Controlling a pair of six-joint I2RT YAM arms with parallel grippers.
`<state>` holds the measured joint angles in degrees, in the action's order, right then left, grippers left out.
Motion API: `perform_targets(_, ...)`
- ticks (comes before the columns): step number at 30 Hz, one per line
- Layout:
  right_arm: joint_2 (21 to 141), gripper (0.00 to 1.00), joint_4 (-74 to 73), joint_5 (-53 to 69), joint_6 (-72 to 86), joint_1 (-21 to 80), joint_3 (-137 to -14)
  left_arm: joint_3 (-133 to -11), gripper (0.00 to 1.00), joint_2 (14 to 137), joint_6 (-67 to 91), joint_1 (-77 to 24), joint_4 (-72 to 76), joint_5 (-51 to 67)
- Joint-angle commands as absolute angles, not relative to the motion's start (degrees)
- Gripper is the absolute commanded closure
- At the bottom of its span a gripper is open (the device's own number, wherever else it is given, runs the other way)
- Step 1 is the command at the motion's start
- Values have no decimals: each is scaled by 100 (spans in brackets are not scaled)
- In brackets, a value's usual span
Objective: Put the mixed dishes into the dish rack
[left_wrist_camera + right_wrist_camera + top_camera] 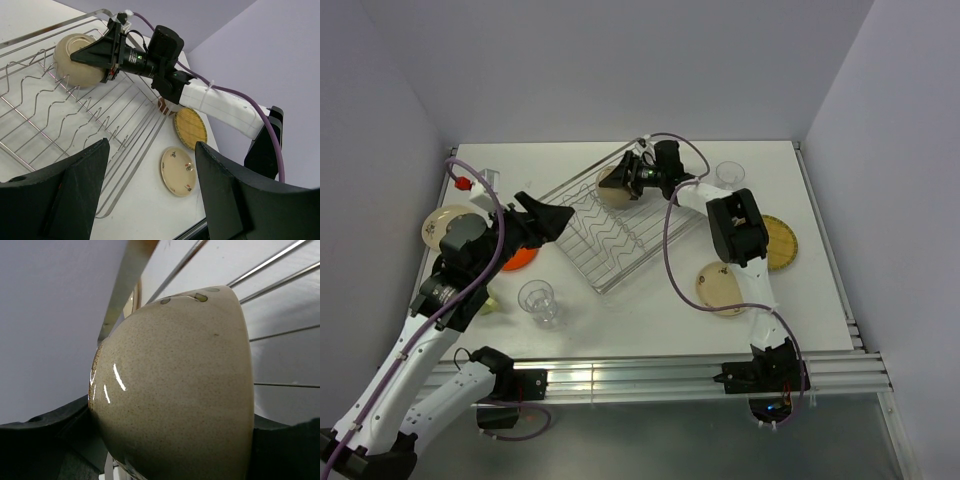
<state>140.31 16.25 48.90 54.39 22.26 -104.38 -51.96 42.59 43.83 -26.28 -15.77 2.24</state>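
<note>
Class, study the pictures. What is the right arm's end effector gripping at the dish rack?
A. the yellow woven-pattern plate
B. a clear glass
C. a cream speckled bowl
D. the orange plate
C: the left wrist view shows the right end effector clamped on the cream speckled bowl at the far corner of the dish rack.
</note>
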Motion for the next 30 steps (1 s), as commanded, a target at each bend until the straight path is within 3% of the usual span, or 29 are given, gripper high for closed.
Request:
perform_targets(1,13974,49,2101,4755,5677,2224,-10872,-5221,25,4201,4456,-2619,-1433,167)
perform_targets(7,14010,40,1926,4632,5722,2241,-10811,-5291,24,4245,4412,-2619,-1468,158)
perform_targets(12,13913,22,1732,4527,5599,2224,-10749,-5256,24,4245,4412,-2619,-1389,185)
perform_targets(16,13825,1,1521,4447,5449,2162,-10661,-5186,24,4175,4430,-2619,-1354,185)
perform_targets(30,13008,0,-297,3604,4421,1925,-10362,-4931,24,3788,4412,-2619,-1099,263)
